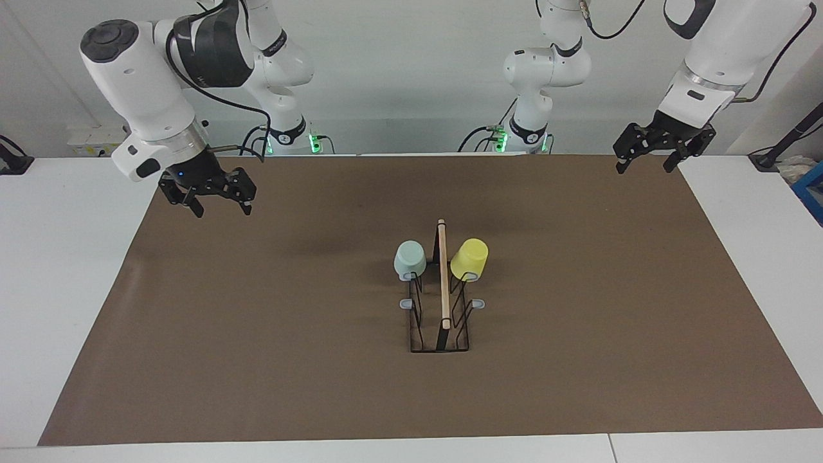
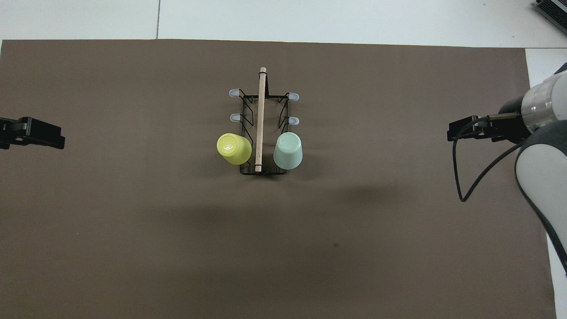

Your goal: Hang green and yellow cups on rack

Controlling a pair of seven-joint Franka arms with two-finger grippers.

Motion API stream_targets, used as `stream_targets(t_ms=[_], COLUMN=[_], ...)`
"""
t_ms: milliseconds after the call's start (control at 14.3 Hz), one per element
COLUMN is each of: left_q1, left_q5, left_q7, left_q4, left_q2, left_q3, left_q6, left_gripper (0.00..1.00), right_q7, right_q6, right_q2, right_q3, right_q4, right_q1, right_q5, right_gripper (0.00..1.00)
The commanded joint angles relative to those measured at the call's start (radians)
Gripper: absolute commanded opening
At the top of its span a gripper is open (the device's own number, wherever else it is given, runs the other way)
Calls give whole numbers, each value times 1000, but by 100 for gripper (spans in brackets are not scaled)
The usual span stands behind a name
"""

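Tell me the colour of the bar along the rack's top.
Light, natural wood; the bar shows best in the overhead view, running along the black wire rack.

A large brown rectangular mat [image 1: 257,321] lay flat over most of the white table [image 1: 58,270], whose bare surface showed around the mat's edges. At the left arm's end of the table, a blue box-like object [image 1: 811,186] sat at the view's edge, with a black stand [image 1: 787,143] just beside it.

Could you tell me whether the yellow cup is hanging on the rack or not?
Hanging: the yellow cup sits mouth-down on a rack peg.
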Motion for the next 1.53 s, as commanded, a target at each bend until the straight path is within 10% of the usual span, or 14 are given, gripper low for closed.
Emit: stream_targets(t_ms=[0,1464], left_q1=[-11,-11], left_q5=[-6,-6], left_q7=[-11,-11], left_q4=[-28,-28], left_q2=[-27,-27], left_q3=[9,9], left_q6=[-1,-4], left_gripper=[100,100], right_q7=[20,11], right_q6=[-20,-158], right_q2=[16,-63], right_q3=[21,6], right_q4=[29,101], right_q1=[-23,-15], right_q5=[-24,8], right_gripper=[100,100])
